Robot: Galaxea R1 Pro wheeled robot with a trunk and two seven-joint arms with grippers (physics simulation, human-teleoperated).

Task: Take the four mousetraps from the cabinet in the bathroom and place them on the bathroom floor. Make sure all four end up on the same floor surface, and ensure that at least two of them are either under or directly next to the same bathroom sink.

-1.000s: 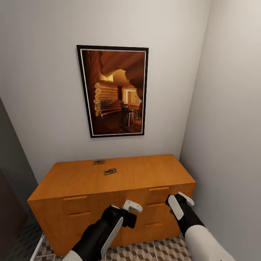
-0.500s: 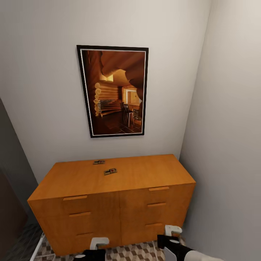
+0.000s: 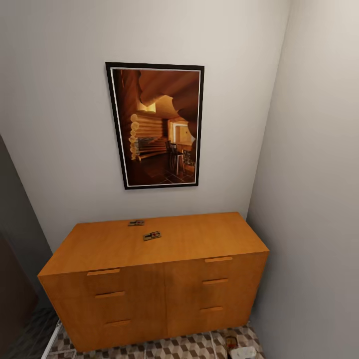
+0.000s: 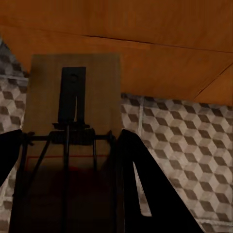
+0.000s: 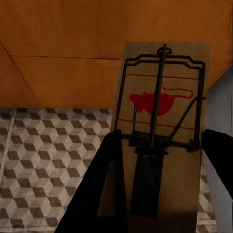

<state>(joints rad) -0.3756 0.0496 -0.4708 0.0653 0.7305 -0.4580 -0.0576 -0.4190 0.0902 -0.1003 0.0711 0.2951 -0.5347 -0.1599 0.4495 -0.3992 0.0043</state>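
Arms have dropped low toward the bathroom floor; each pair of jaws pinches one mousetrap. Two traps remain on the cabinet, so placing comes next.

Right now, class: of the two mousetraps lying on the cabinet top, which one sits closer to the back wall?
The left-hand mousetrap is closer to the wall, lying near the rear edge of the cabinet. The other mousetrap lies further forward and slightly right.
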